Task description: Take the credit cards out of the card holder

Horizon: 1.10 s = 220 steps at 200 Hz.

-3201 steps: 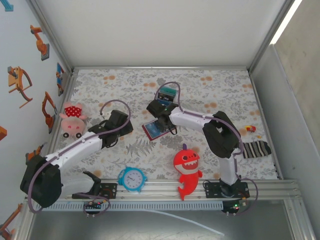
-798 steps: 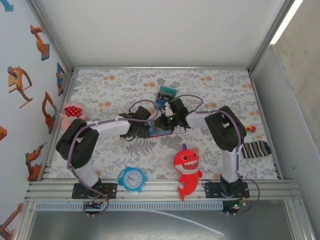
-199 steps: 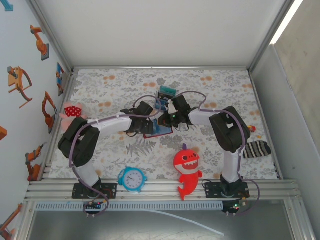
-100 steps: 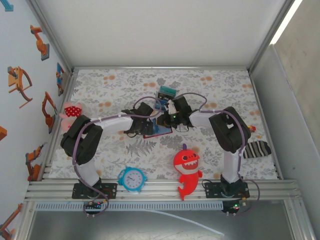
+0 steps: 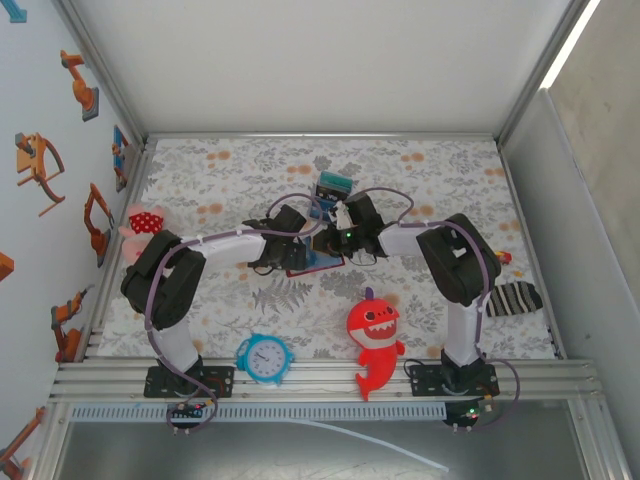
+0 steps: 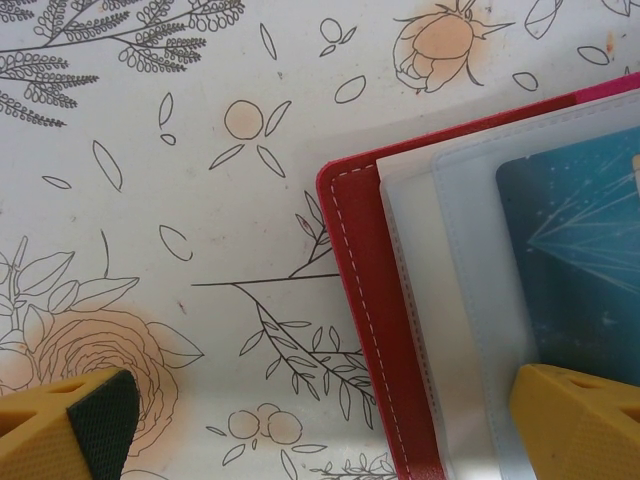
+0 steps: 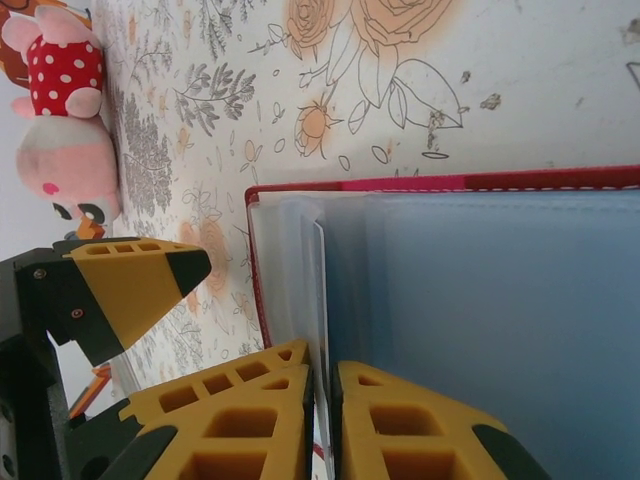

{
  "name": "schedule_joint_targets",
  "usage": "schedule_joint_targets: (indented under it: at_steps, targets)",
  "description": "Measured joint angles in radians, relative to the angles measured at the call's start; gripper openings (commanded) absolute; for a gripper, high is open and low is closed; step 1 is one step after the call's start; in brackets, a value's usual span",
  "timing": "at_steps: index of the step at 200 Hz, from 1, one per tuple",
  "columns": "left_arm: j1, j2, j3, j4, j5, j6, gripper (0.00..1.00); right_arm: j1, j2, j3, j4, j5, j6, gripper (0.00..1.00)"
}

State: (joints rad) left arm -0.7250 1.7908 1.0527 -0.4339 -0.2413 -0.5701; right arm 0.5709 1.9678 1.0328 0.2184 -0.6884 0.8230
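From above we are seeing little of the card holder (image 6: 356, 290), both wrists crowding over it mid-table; the left wrist view is cutting off its far part. The left gripper (image 6: 320, 405) is standing wide open astride the holder's corner, one finger (image 6: 575, 420) over the clear sleeve holding a teal credit card (image 6: 585, 240). The right gripper (image 7: 322, 410) is nearly closed on a thin pale sheet (image 7: 319, 290), perhaps a card, perhaps a sleeve. Bare floral mat (image 6: 180, 200) is lying open beside the stitched edge. Another teal card (image 5: 333, 185) is lying just beyond the arms; the red shark toy (image 5: 375, 335), blue clock (image 5: 265, 358), pink plush (image 5: 143, 225) and striped sock (image 5: 510, 297) are sitting well apart.
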Motion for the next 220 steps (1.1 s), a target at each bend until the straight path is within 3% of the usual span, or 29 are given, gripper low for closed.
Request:
schedule_joint_targets:
  at_steps: [19, 53, 140, 220]
  targets:
    - [0.000, 0.000, 0.000, 0.000, 0.000, -0.001, 0.97, 0.001, 0.005, 0.000, -0.004, 0.003, -0.003, 0.19]
    - [0.000, 0.000, 0.000, 0.001, 0.000, -0.002, 0.97, 0.006, 0.007, 0.002, -0.030, 0.009, -0.009, 0.19]
    - [0.000, -0.002, -0.002, 0.001, 0.002, -0.003, 0.97, 0.011, 0.013, 0.022, -0.064, 0.018, -0.030, 0.01]
    - [0.013, -0.024, -0.028, 0.011, -0.011, -0.003, 0.97, 0.010, -0.113, 0.080, -0.342, 0.192, -0.182, 0.00]
